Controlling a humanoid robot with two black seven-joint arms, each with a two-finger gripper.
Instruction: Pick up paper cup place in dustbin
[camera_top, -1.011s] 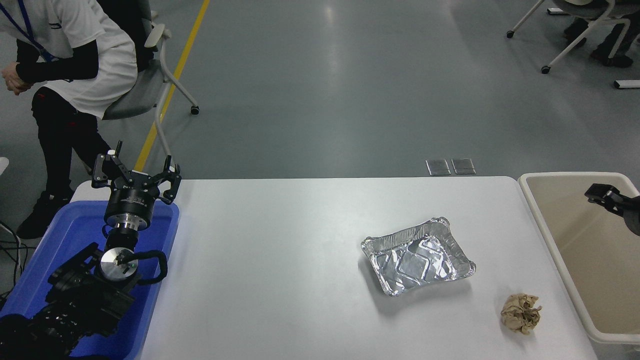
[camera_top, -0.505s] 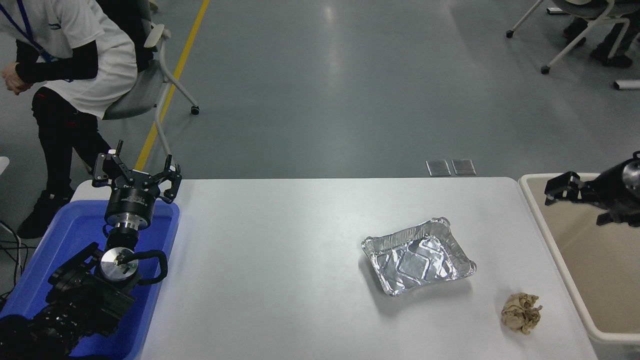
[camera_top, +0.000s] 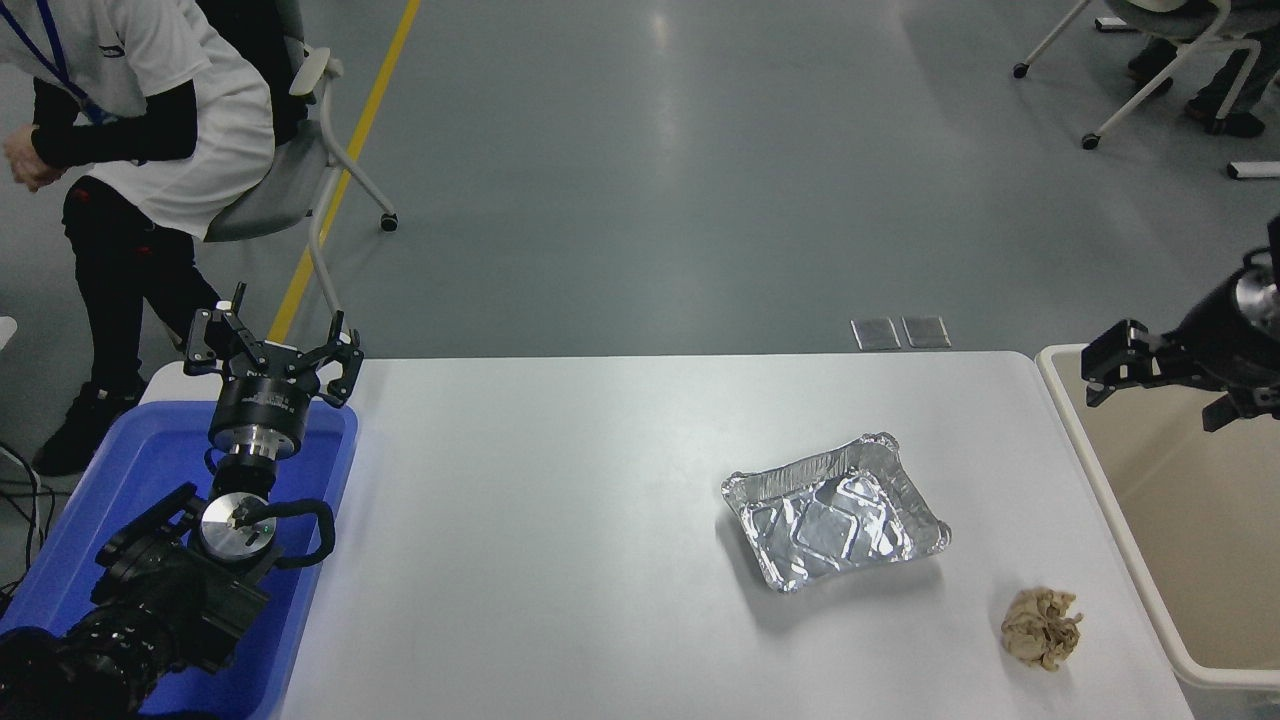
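Tan crumpled paper ball (camera_top: 1042, 627) sits nearest, silver foil tray (camera_top: 835, 511) behind it. Left gripper (camera_top: 272, 352) hangs spread and empty over the blue tub (camera_top: 120, 480). Right gripper (camera_top: 1150, 375) hovers open, empty, above the dustbin (camera_top: 1165, 520); no paper cup visible.

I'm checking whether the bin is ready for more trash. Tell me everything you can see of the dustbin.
The dustbin is a large rectangular beige plastic bin with a thick rounded rim and smooth walls. It stands upright beside the white table's right edge, cut off by the picture's right side. The part of its inside that shows holds nothing; no paper cup is visible there. The right end effector, empty and open, hangs over its far corner without visibly touching it.
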